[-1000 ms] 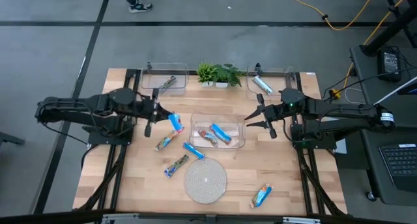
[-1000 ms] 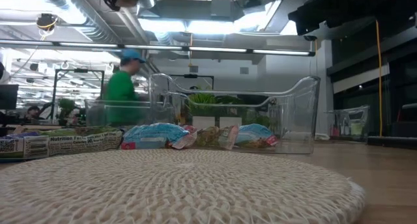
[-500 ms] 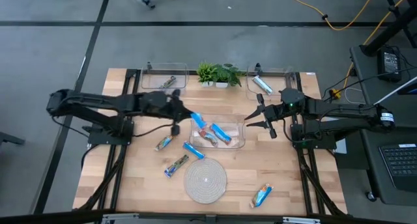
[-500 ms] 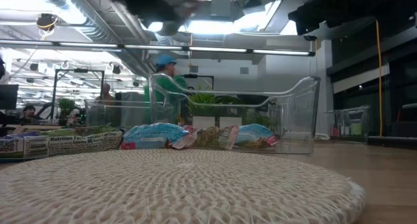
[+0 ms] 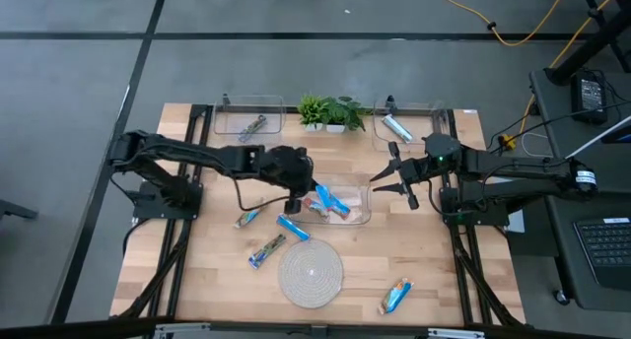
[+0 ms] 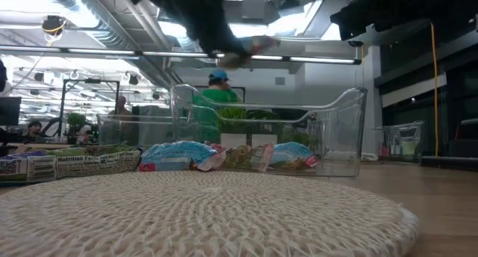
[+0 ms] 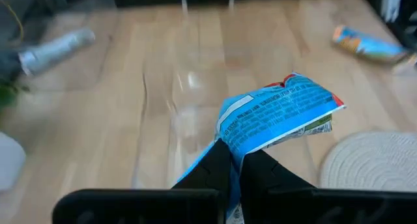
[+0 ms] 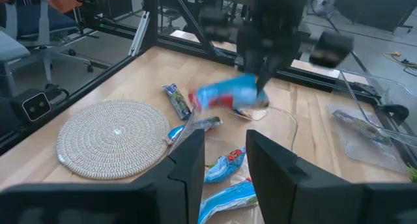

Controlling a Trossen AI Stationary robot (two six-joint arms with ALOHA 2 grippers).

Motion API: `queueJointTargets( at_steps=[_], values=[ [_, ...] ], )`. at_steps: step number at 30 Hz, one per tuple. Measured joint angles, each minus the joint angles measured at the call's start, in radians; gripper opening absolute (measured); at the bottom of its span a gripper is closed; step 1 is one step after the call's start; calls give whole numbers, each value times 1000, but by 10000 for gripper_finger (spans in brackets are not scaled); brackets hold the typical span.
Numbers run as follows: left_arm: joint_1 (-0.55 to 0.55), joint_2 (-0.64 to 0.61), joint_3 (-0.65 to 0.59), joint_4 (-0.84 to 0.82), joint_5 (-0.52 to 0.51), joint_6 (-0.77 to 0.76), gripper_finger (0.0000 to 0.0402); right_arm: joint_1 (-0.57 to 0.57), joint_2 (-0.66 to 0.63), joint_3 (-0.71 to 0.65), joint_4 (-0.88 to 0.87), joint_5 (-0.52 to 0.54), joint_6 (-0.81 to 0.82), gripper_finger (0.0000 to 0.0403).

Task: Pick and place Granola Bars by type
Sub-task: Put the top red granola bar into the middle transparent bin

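wooden table [image 5: 424,255] from above: our left gripper [image 5: 308,194] holds a blue granola bar [image 5: 317,195] over the middle clear bin [image 5: 363,217]. left wrist: fingers [image 7: 215,168] clenched on the bar. right wrist: right gripper [image 8: 223,160] partly parted, holding nothing.

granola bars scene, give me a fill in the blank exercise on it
1. The left gripper is shut on a bright ____ bar.
2. In the high view that bar hangs above the clear ____ at the table's middle.
3. The round woven ____ lies nearer the table's front edge than that bin.
4. The right gripper holds ____ and waits beside the bin.

Missing words: blue; bin; mat; nothing
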State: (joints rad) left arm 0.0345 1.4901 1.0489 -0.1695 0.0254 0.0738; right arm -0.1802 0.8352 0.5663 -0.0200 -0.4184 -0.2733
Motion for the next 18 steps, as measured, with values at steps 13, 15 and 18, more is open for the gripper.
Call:
queueJointTargets(
  at_steps=[13, 15, 18],
  values=[
    [23, 164, 0, -15, -7, 0, 6, 0, 0, 0, 0, 0, 1, 116],
    [33, 181, 0, -15, -7, 0, 6, 0, 0, 0, 0, 0, 3, 116],
    [46, 197, 0, -14, -7, 1, 6, 0, 0, 0, -1, 0, 3, 116]
  ],
)
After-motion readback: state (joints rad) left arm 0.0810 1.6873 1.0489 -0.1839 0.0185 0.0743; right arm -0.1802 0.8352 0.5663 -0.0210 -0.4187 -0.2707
